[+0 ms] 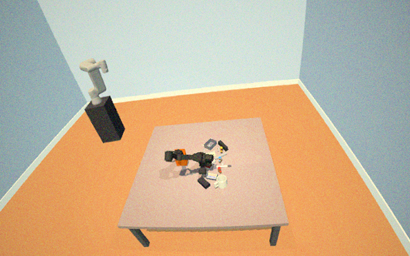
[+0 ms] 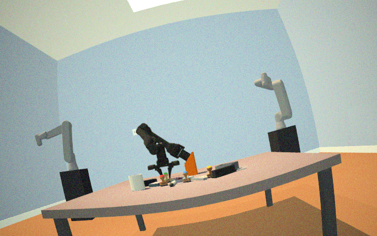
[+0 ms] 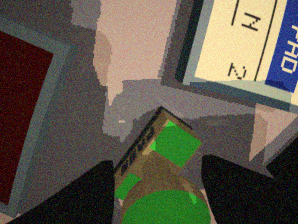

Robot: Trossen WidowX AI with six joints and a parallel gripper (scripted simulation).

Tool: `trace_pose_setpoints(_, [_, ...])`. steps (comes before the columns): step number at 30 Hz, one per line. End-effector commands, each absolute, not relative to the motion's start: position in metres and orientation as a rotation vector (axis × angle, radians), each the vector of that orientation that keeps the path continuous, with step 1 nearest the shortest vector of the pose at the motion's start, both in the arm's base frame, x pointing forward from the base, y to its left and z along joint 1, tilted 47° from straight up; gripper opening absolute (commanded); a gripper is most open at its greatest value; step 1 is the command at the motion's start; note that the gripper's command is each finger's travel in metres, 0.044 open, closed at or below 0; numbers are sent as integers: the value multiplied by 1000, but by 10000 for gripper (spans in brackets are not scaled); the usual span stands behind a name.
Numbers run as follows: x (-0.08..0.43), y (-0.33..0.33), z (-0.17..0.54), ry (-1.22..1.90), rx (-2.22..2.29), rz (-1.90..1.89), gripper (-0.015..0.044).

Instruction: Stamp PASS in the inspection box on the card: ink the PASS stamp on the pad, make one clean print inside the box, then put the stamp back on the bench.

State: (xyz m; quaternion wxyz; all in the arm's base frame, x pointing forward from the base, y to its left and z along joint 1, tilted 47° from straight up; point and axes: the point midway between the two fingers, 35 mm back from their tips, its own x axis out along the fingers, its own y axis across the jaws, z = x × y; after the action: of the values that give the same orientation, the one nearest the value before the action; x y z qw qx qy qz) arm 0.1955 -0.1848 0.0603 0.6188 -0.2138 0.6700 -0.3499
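Note:
The PASS stamp point(image 2: 166, 175) has a round green knob and a wooden body with a green label, and it stands on the table. My gripper point(image 3: 158, 168) point(image 2: 165, 172) point(image 1: 203, 169) points straight down over it. One dark finger is on each side of the knob, with a small gap on both sides, so the gripper is open. A dark red ink pad point(image 3: 16, 96) in a grey frame lies to the left in the wrist view. I cannot make out the card with the inspection box.
A cream and blue box point(image 3: 249, 23) lettered STAMP PAD lies just beyond the stamp. Red point(image 2: 162, 177), blue point(image 2: 185, 174) and yellow point(image 2: 209, 167) stamps stand nearby. So do a white mug point(image 2: 136, 182) point(image 1: 221, 180), an orange wedge point(image 2: 191, 164) and a black box point(image 2: 225, 169).

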Motion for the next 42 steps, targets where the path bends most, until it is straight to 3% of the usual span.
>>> trace_pose_setpoints(1, [196, -185, 61, 1540, -492, -805, 153])
trace_pose_setpoints(13, [196, -185, 61, 1540, -492, -805, 73])
trace_pose_setpoints(16, [196, -184, 61, 1540, -491, -805, 0])
trace_pose_setpoints(42, [199, -175, 68, 1542, -488, -802, 0])
